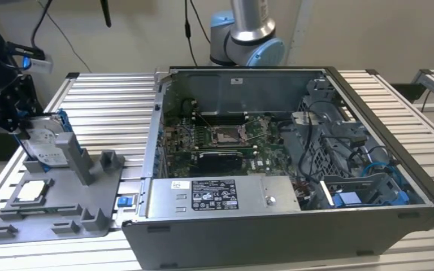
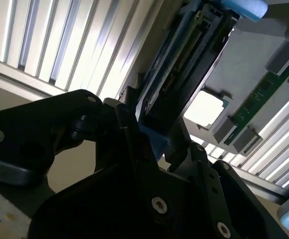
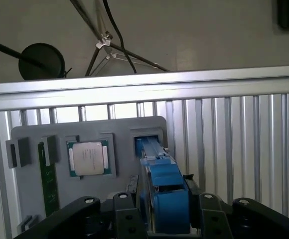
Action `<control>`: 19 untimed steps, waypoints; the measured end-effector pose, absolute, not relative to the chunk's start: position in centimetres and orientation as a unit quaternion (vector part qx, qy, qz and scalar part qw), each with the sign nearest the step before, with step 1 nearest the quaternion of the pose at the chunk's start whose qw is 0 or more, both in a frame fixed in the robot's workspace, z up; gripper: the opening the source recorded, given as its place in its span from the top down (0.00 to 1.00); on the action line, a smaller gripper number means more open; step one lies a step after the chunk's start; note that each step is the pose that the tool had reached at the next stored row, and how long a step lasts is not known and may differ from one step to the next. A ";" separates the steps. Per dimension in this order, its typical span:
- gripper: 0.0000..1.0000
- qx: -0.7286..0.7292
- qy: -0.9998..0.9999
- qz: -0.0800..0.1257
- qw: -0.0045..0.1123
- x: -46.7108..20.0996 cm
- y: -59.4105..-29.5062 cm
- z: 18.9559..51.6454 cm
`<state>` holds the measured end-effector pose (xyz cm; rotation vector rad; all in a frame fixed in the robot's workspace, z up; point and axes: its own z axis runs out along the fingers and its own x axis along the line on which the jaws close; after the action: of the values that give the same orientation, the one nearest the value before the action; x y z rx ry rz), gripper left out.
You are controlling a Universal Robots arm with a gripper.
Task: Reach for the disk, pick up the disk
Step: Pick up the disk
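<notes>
The disk (image 1: 45,142) stands on edge in a slot of the grey holder (image 1: 66,212) at the exterior view's left, its silver face and blue caddy showing. My gripper (image 1: 22,123) is at its upper end, away from the computer case. In both wrist views the disk's blue caddy (image 3: 167,191) (image 2: 182,55) runs from the holder's slot back between my two black fingers (image 3: 130,211), which stand open at its two sides. The gripper (image 3: 167,206) (image 2: 157,133) is open around the disk.
On the holder beside the disk lie a small square chip (image 3: 88,158) (image 1: 33,192) and a green memory stick (image 3: 48,174). The open computer case (image 1: 277,169) stands on the slatted metal table (image 1: 111,101) at the exterior view's right of the holder.
</notes>
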<state>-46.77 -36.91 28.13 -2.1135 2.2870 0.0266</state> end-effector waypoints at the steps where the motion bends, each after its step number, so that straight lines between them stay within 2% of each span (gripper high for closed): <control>1: 0.00 -0.679 0.734 0.008 0.015 -46.8 -36.9 28.0; 19: 0.00 -0.685 0.728 0.013 0.023 -46.5 -36.9 26.3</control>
<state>-46.51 -36.92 26.31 -2.1199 2.2549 0.0412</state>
